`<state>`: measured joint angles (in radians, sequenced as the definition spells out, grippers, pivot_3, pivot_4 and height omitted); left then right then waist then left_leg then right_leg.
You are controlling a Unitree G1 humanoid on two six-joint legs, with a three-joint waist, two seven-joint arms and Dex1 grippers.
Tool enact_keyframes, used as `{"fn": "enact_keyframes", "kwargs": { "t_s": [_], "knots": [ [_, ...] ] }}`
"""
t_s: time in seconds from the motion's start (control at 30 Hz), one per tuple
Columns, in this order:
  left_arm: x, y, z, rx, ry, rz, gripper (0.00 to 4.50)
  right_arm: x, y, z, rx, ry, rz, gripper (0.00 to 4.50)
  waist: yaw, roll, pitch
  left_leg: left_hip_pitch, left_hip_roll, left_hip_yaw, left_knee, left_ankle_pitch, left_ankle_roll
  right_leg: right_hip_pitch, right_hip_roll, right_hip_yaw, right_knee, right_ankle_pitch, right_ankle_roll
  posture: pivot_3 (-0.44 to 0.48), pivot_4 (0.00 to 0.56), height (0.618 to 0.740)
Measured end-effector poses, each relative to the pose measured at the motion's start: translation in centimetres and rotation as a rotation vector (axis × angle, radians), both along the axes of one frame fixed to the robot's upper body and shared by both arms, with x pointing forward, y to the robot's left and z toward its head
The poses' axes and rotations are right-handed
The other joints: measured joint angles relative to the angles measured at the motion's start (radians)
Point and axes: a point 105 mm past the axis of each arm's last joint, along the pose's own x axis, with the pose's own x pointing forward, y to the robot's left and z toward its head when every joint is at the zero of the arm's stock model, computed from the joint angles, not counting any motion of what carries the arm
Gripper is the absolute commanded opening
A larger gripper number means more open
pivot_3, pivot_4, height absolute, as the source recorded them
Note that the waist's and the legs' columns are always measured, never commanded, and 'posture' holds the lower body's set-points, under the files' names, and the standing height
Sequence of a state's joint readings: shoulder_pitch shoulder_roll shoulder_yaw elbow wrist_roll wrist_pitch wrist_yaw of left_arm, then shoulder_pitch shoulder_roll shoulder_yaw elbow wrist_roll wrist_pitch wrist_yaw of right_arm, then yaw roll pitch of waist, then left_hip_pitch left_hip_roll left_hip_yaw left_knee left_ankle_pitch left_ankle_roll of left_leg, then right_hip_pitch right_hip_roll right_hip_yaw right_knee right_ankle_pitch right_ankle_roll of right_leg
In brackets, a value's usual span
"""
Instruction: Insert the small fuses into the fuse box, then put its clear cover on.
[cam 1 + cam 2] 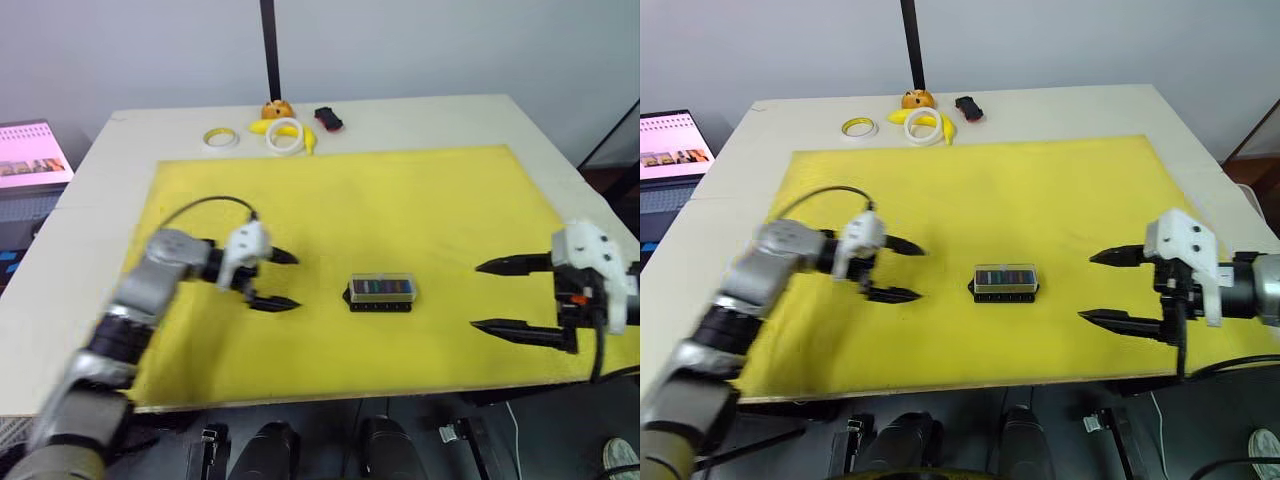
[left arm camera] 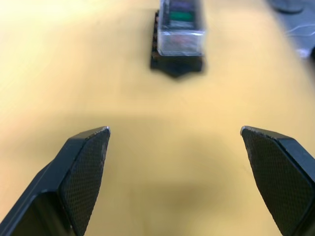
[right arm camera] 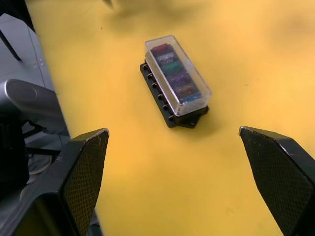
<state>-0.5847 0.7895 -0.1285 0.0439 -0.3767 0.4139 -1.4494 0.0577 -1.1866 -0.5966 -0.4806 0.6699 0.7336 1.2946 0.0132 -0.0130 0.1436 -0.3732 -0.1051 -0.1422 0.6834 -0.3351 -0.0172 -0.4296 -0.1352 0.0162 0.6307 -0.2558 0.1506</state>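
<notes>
The black fuse box (image 1: 380, 297) sits in the middle of the yellow mat (image 1: 400, 200), with the clear cover (image 3: 178, 73) seated on top of it. Through the cover I see the small fuses (image 3: 173, 73) in their slots, red, teal, purple and orange. My left gripper (image 1: 280, 280) is open, a short way to the left of the box with its fingers pointing at it. To the right of the box, farther off, my right gripper (image 1: 500, 296) stands open and holds nothing. The box also shows in the left wrist view (image 2: 177, 49).
At the table's far edge lie a yellow tape ring (image 1: 220, 137), a white tape ring (image 1: 285, 136), an orange object (image 1: 277, 109) and a black-and-red object (image 1: 328, 119). A black pole (image 1: 270, 45) rises behind them. A laptop (image 1: 32, 152) stands off the table's left side.
</notes>
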Motion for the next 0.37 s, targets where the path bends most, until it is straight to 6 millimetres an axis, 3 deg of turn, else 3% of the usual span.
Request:
{"fn": "enact_keyframes", "kwargs": {
  "t_s": [0.17,0.37],
  "knots": [
    [-2.0,3.6,5.1,0.011,0.011,0.026,4.46,-1.0,-1.4,1.6,0.013,0.012,-0.019,4.5,0.002,0.001,0.0,0.001,0.0,-0.001,0.0,0.0,0.001,0.003,0.0,0.0,0.0,0.0,0.0,0.0,0.15,0.74],
    [-2.9,4.1,6.2,0.024,0.012,0.015,4.46,-1.5,-1.7,2.0,0.023,0.034,-0.023,4.5,-0.002,0.004,0.003,0.001,0.0,0.0,0.0,0.0,0.001,0.002,0.0,0.0,0.0,0.0,0.0,0.0,0.15,0.74]
  ]
}}
